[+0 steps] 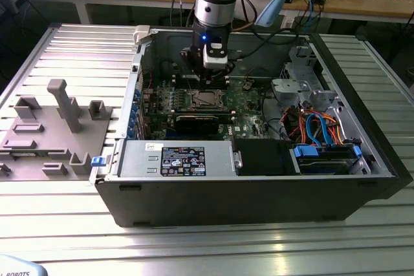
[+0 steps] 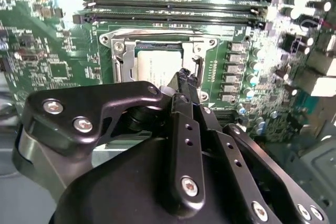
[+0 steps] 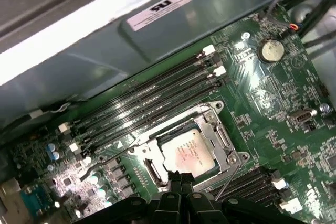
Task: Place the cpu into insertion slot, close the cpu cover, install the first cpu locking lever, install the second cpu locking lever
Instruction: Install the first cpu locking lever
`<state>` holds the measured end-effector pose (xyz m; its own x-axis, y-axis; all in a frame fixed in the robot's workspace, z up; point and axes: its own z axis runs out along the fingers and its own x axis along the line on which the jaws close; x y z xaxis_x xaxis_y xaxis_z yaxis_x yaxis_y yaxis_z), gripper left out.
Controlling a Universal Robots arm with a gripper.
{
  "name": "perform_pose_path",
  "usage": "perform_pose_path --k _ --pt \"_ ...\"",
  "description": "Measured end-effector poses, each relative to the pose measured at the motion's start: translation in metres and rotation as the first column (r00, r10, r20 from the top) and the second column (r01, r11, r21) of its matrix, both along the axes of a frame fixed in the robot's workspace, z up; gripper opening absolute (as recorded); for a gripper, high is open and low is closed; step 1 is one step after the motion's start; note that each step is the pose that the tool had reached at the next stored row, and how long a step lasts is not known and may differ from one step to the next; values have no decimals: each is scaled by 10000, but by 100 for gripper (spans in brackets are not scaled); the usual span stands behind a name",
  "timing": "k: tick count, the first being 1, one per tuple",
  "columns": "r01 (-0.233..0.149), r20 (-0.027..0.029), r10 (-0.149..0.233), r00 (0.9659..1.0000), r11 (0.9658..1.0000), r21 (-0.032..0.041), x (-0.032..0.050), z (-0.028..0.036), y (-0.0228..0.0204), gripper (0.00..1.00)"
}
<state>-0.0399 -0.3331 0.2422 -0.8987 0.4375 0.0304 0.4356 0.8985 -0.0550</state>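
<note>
Silvery cpu (image 3: 189,152) sits in the insertion slot (image 3: 153,172), with the cpu cover (image 3: 218,135) closed over it. I see my gripper (image 3: 181,178), fingers pinched together and empty, just above the socket's near edge.

A grey moulded tray (image 1: 48,137) lies beside the open computer case (image 1: 259,192), which holds blue cables (image 1: 317,127).

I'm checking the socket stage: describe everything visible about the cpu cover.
The cpu cover is a thin silvery metal frame with a central window, lying flat and closed over the cpu, whose grey top shows through. It sits on the green motherboard beside the memory slots. The gripper hovers at its edge; contact cannot be judged.
</note>
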Motion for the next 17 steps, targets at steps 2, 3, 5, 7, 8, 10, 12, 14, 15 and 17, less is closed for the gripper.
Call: perform_pose_path --k 2,3,5,7,8,10,12,14,15,17 --pt "-392 -1 392 9992 9992 1 0 0 0 11" --pt "-581 0 581 9983 9983 1 0 -1 0 11" --pt "-984 0 984 9951 9951 0 0 -1 0 11" --pt "-1358 0 1358 9907 9907 1 0 -2 0 11" --pt "-1551 -1 1551 9879 9879 0 0 -2 0 11" --pt "-2242 0 2242 9745 9745 1 0 -4 0 11" --pt "-2623 -1 2623 9650 9650 0 0 -6 0 11" --pt "-2962 -1 2962 9551 9551 -1 0 -8 0 11" --pt "-3217 -1 3217 9468 9468 0 0 -10 0 11" --pt "-3632 -1 3632 9317 9317 0 0 -14 0 11"
